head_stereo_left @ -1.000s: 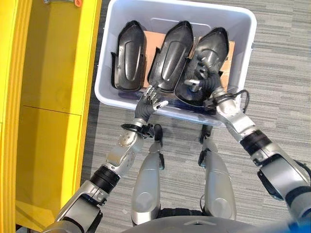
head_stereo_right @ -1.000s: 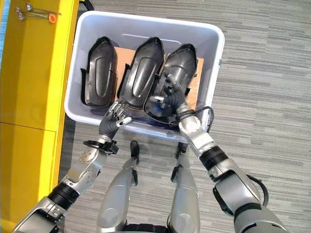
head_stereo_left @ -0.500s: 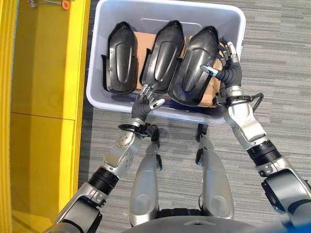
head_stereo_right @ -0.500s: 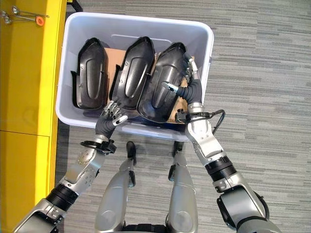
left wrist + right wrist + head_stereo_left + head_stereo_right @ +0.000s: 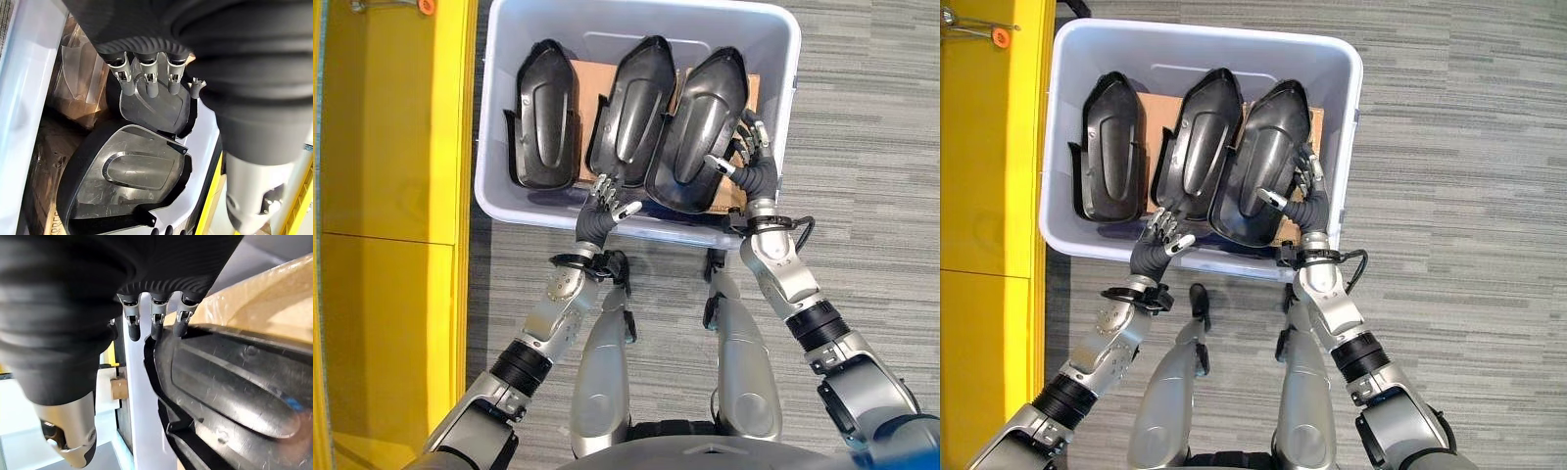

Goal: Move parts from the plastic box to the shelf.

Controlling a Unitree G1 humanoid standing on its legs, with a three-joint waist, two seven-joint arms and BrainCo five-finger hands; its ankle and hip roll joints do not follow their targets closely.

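Item: rightmost black moulded part (image 5: 697,127), one of three alike in the plastic box (image 5: 773,39). It lies inside the box at its right end, tilted, overlapping the edge of the middle part (image 5: 631,108). Its long axis runs from the near wall of the box away toward the far wall, narrow pointed end farthest from the robot, broad rounded end nearest.

Relation to the hands: the right hand (image 5: 752,162) is the nearer one, set along the part's right flank near the broad end, thumb reaching across the rim onto the inner face, fingers (image 5: 155,325) on the outer side between part and box wall. The fingers look open and straight by the rim; they have not closed on it. The left hand (image 5: 604,203) sits at the near wall of the box below the middle part's broad end, its fingers relaxed and parted, gripping nothing.

Appearance: glossy black plastic shell, elongated and shield-shaped, with a raised oval panel down its centre, side tabs at mid-length, and fine scuffs in the right wrist view.

Surroundings: the leftmost part (image 5: 543,113) lies apart from the other two; brown cardboard (image 5: 590,78) lines the box floor; the box stands on grey striped carpet (image 5: 871,147); the yellow shelf (image 5: 396,147) stands just beside the box on the robot's left.
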